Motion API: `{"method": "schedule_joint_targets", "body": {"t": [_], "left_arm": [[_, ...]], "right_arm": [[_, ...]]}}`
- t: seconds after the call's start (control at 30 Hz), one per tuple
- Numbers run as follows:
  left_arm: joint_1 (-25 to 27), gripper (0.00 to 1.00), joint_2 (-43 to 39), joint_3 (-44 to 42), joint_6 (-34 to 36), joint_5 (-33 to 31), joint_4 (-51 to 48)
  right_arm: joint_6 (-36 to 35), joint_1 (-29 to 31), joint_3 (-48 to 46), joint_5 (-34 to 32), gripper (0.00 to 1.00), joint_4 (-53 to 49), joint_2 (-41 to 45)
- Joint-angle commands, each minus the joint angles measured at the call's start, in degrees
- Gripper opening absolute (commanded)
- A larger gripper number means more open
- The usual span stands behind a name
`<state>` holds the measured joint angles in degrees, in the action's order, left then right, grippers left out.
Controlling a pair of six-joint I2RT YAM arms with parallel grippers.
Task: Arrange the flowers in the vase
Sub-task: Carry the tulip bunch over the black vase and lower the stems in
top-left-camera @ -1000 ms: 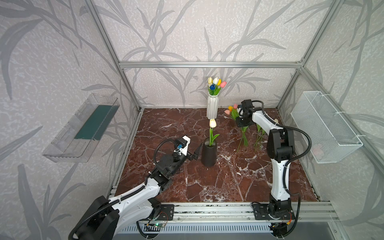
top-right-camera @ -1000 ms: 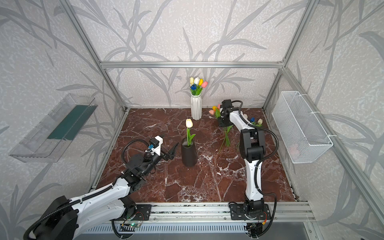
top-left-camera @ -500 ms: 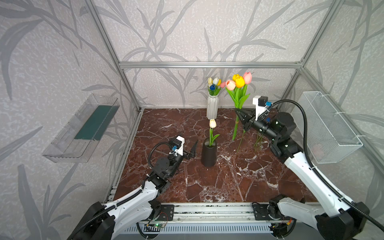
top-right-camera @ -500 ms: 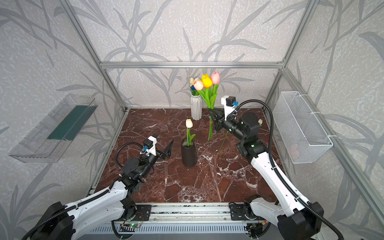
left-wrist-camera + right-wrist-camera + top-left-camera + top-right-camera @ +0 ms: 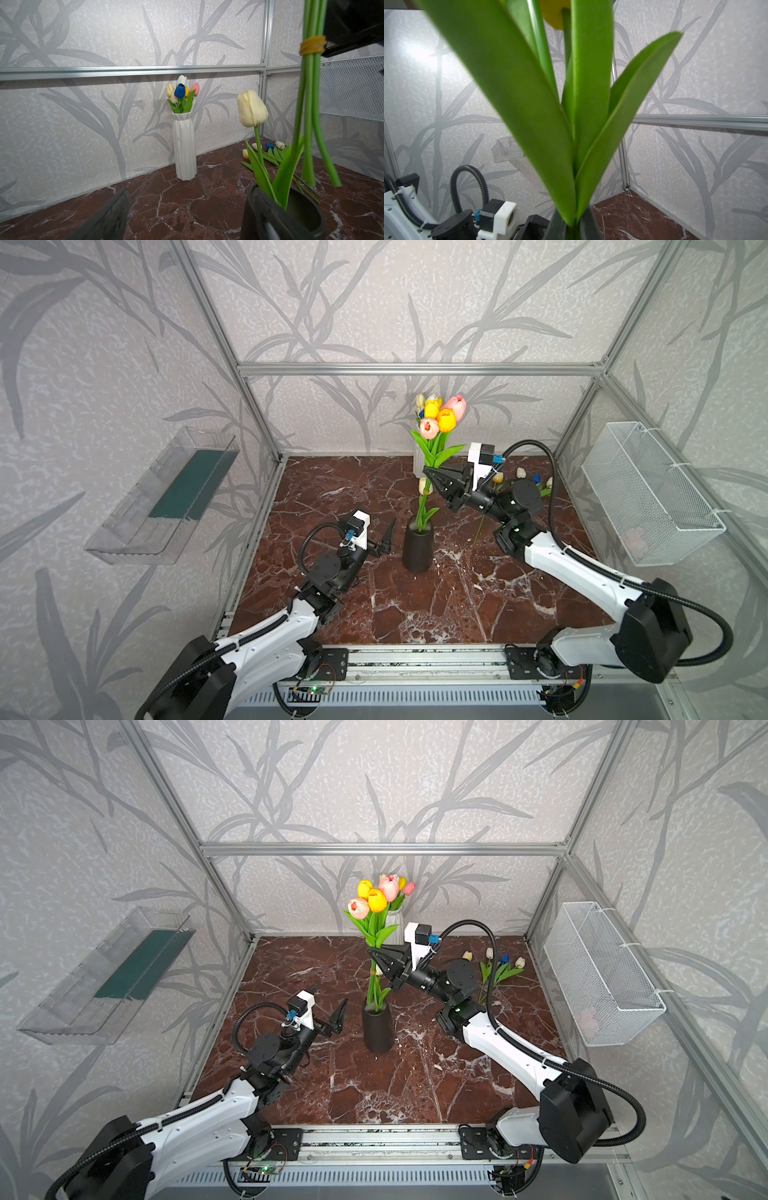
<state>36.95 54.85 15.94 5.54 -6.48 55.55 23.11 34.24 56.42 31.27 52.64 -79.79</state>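
Currently on my screens, stock listed left to right.
Left jaws stand apart, empty, just beside the black vase (image 5: 417, 549), which holds one cream tulip (image 5: 251, 109); right jaws grip a banded bunch of tulips (image 5: 440, 418) upright, stem ends hanging at that vase's mouth; white vase (image 5: 184, 145), filled, at the back wall; I count four loose tulips (image 5: 504, 959) lying on the tabletop (image 5: 436, 614), far right.

No words or numbers are legible; a tiny dark mark on the white vase (image 5: 184, 145) is unreadable.
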Motion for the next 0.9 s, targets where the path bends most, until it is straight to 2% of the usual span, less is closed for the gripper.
{"method": "schedule_joint_targets", "body": {"t": [0.0, 0.17, 0.57, 0.67, 0.8, 0.87], "left_arm": [[-0.2, 0.92, -0.4, -0.7, 0.8, -0.7, 1.1], [-0.3, 0.92, -0.1, 0.0, 1.3, 0.0, -0.8], [-0.3, 0.92, 4.0, 0.5, 1.1, 0.1, 2.3], [-0.3, 0.92, 4.6, 0.9, 1.1, 0.2, 2.0], [-0.3, 0.92, 4.6, 1.1, 1.5, 0.9, 2.3], [-0.3, 0.92, 3.8, 1.2, 1.3, 1.4, 2.5]], "right_arm": [[-1.5, 0.4, 1.6, -2.0, 0.0, 6.0, -1.7], [-5.4, 0.6, 0.1, -3.7, 0.0, 4.4, -2.2], [-14.8, 2.8, -7.0, 0.9, 0.0, 2.6, -1.4], [-15.4, 2.9, -7.7, 1.0, 0.12, 2.5, -1.4], [-16.2, 2.9, -9.3, 0.7, 0.44, 2.3, -0.7], [-15.5, 2.9, -9.0, -0.7, 0.55, -0.5, 0.9]]}}
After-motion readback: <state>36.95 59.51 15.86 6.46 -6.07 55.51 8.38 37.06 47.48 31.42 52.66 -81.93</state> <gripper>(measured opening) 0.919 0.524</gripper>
